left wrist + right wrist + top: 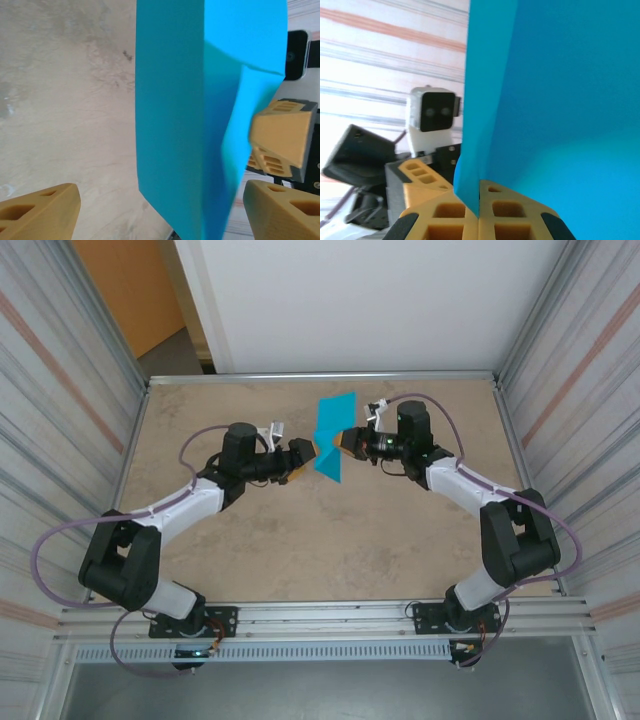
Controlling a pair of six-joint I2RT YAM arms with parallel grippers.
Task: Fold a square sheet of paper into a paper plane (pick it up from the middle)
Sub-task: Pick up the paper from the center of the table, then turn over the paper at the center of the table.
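Two right fingers (447,222) tight on the square sheet of paper (335,430)

Sheet of thin teal-blue paper (335,435): plain, creased, layers overlapping, one diagonal fold edge seen in the left wrist view. Held upright on edge, long axis 12 to 6 o'clock in the top view, waist narrowed. Sits toward 12 o'clock of table (250,530) centre. Pinched at its 3 o'clock side by right gripper (479,192), fingers closed on it

This looks like a robot lab. Two robot arms (190,502) sit on a table (300,540). Striped walls (60,400) box it in.
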